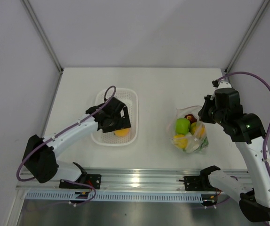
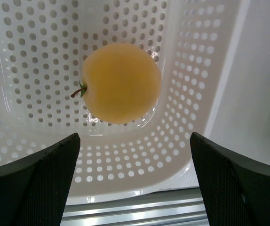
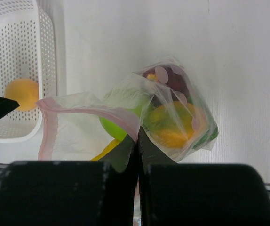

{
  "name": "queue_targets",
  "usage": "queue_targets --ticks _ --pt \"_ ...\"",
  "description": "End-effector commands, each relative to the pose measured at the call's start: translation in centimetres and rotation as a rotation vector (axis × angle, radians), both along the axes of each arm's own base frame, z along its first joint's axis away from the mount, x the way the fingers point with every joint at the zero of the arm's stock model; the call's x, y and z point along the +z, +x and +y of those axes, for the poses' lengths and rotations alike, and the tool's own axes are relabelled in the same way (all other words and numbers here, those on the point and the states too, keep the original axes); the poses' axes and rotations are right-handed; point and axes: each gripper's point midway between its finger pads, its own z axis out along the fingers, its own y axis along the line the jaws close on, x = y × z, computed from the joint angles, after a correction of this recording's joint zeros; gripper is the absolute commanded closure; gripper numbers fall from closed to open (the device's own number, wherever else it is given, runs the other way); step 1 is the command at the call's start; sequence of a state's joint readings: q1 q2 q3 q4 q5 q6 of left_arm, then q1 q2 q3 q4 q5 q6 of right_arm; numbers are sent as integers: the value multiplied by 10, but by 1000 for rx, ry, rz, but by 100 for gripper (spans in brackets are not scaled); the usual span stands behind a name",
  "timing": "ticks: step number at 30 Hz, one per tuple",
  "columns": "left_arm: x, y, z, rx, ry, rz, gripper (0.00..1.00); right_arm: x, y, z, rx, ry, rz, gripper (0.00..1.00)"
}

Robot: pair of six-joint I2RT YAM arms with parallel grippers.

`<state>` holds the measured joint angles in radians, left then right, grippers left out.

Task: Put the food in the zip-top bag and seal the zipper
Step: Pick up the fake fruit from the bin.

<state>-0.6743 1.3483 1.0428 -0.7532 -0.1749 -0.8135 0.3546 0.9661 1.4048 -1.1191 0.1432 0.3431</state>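
Observation:
An orange-yellow round fruit (image 2: pixel 122 83) lies alone at the near end of the white perforated basket (image 1: pixel 134 101). My left gripper (image 2: pixel 135 139) hangs open just above it, with nothing between its fingers. The clear zip-top bag (image 1: pixel 190 136) stands at the right, holding a lime-green fruit (image 1: pixel 182 125), a dark red apple (image 1: pixel 190 117), an orange fruit (image 3: pixel 172 125) and some green leaves. My right gripper (image 3: pixel 138 134) is shut on the bag's pink zipper (image 3: pixel 97 112), lifting the mouth, which gapes toward the basket.
An aluminium rail (image 1: pixel 139 181) runs along the near table edge, just below the basket's rim (image 2: pixel 229 70). White walls close in the table at the back and both sides. The basket (image 3: pixel 45 42) lies left of the bag.

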Motion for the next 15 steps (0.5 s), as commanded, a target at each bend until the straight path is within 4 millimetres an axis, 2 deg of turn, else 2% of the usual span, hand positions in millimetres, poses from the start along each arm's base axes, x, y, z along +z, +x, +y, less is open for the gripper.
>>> queue_targets --ticks 1,5,8,15 --pt "-18 7 3 42 33 26 1 11 5 1 3 18 -52 100" --pt "-29 15 -4 26 44 35 1 9 5 5 13 28 -47 100" --pt "-30 23 -12 9 35 26 0 6 5 4 11 26 -40 100" --pt "-40 39 -13 23 75 35 1 3 4 3 6 19 -35 100"
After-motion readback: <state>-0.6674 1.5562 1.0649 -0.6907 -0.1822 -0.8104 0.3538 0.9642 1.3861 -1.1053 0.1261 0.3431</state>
